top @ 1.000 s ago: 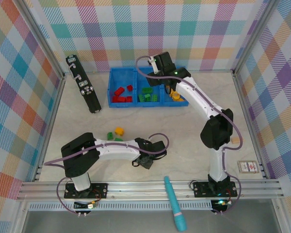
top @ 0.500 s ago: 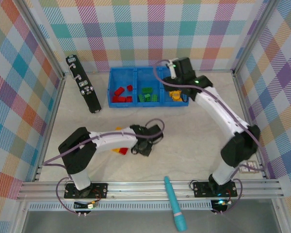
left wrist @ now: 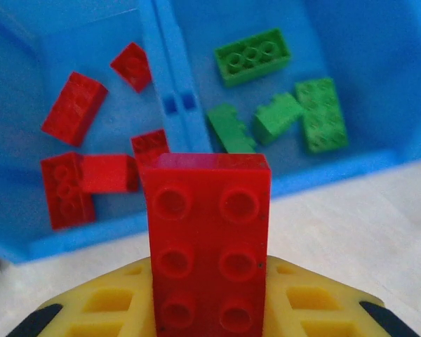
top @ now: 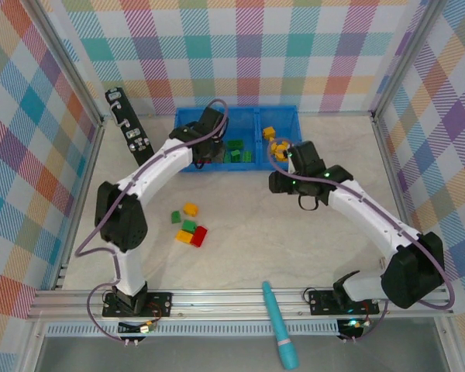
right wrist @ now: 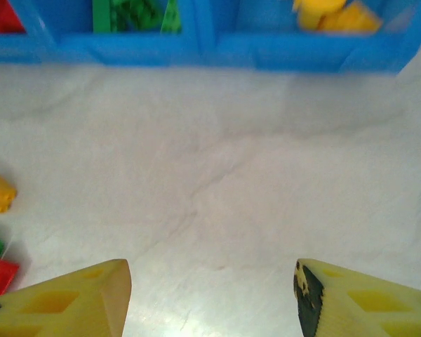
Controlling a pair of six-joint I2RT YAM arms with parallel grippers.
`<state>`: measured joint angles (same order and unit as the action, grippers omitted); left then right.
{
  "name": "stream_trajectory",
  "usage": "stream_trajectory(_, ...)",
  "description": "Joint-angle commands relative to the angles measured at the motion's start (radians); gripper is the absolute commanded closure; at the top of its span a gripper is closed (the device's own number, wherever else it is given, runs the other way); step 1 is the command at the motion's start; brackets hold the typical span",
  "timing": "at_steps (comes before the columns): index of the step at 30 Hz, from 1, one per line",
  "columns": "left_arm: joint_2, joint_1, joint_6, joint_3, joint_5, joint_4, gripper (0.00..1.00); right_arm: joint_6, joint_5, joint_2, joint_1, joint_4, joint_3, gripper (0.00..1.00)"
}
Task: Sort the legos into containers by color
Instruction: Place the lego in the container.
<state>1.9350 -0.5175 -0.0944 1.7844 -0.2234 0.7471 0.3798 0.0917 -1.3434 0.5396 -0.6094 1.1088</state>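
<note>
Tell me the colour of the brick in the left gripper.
The brick is red; left wrist view.

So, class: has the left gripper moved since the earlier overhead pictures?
Yes. The left gripper, holding a red brick, went from mid-table to the blue tray at the far side.

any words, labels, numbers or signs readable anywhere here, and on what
None can be read.
The studs of the red brick in the left gripper show no lettering. The black bar and teal tool carry no legible marking.
</note>
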Motion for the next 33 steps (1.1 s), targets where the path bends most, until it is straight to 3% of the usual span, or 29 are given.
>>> stream_trajectory(1, 0.089, 0.039, 0.049, 0.076, -0.019, 0.002, 0.78, 0.134, -0.052, 0.041, 0.057, 0.015, -0.014, 0.37)
stream_trajectory(12, 0.207, 0.147, 0.057, 0.172, -0.002, -0.041, 0.78, 0.21, -0.006, 0.079, 0.141, -0.061, -0.064, 0.37)
stream_trajectory(25, 0.288, 0.204, 0.033, 0.205, 0.034, -0.092, 0.77, 0.264, 0.05, 0.068, 0.222, -0.109, -0.043, 0.36)
stream_trajectory(33, 0.303, 0.208, 0.035, 0.228, 0.042, -0.085, 0.55, 0.276, 0.085, 0.076, 0.242, -0.145, -0.033, 0.36)
